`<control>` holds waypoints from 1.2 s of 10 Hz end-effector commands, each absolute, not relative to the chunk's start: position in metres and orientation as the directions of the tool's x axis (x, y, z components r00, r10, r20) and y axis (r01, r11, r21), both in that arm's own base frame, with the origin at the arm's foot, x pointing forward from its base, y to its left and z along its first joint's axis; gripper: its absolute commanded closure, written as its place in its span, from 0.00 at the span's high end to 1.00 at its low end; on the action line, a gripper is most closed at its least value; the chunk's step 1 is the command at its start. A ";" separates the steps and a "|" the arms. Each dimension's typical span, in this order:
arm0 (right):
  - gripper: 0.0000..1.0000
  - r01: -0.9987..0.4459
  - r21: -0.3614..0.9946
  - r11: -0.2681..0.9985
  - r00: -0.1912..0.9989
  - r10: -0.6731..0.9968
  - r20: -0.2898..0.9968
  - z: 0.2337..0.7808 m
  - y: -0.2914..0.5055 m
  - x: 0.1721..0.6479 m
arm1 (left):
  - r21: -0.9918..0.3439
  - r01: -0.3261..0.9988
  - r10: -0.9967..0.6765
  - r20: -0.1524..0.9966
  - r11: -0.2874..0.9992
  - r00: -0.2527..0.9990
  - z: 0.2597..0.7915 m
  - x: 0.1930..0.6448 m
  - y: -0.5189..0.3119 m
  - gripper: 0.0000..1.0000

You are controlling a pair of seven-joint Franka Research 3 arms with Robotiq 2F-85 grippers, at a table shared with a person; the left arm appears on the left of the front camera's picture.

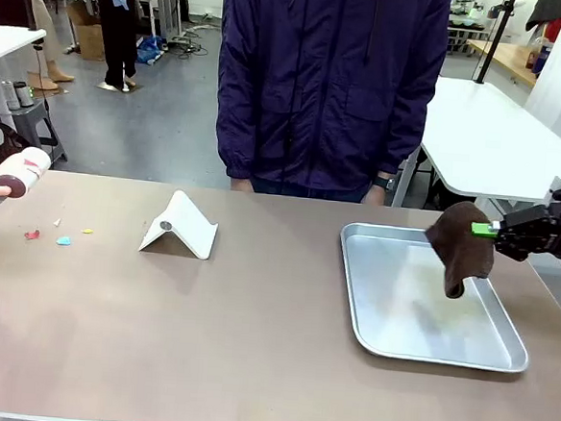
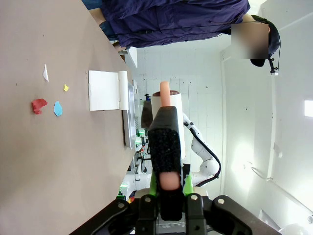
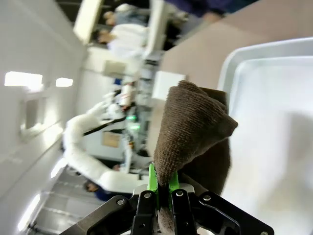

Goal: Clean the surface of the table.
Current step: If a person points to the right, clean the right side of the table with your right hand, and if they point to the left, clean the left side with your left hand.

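The brownish table (image 1: 204,340) carries small scraps at its left: a red one (image 1: 31,235), a blue one (image 1: 64,241), a yellow one (image 1: 87,231) and a white one (image 1: 56,222). My left gripper (image 2: 168,185) is shut on a lint roller (image 2: 165,127) with a pink handle and white roll; the roller (image 1: 14,171) hovers at the table's far left edge. My right gripper (image 1: 488,229) is shut on a brown cloth (image 1: 461,247) that hangs over the right side of a silver tray (image 1: 398,315). The cloth (image 3: 190,132) droops from the green pads.
A white folded stand (image 1: 178,226) sits right of the scraps. A person in a dark jacket (image 1: 328,79) stands at the far edge. The tray takes up the table's right part. White tables stand behind at the right.
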State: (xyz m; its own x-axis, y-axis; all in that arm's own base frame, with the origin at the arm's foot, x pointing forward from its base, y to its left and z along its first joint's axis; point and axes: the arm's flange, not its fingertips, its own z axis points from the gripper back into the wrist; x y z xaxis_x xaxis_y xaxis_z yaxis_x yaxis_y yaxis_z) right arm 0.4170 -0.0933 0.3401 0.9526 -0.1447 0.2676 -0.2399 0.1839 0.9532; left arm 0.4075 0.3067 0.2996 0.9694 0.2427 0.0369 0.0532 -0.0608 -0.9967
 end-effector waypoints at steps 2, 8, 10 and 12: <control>0.09 -0.181 0.982 0.046 0.960 -0.207 0.187 0.358 -0.123 0.396 | -0.997 0.048 0.239 0.031 -0.066 0.971 0.304 0.403 0.304 0.00; 0.09 -0.198 0.979 0.050 0.952 -0.229 0.204 0.361 -0.138 0.384 | -0.997 0.048 0.239 0.031 -0.066 0.971 0.304 0.403 0.304 0.00; 0.09 -0.198 0.979 0.050 0.952 -0.229 0.204 0.361 -0.138 0.384 | -0.997 0.048 0.239 0.031 -0.066 0.971 0.304 0.403 0.304 0.00; 0.09 -0.198 0.979 0.050 0.952 -0.229 0.204 0.361 -0.138 0.384 | -0.997 0.048 0.239 0.031 -0.066 0.971 0.304 0.403 0.304 0.00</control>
State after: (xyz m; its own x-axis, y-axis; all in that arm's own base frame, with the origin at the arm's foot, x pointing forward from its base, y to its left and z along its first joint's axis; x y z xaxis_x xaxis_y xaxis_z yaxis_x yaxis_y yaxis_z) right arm 0.3840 -0.1370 0.3584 0.9536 -0.2365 0.1862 -0.1767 0.0612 0.9824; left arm 0.4075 0.3068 0.2996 0.9694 0.2428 0.0369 0.0531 -0.0608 -0.9967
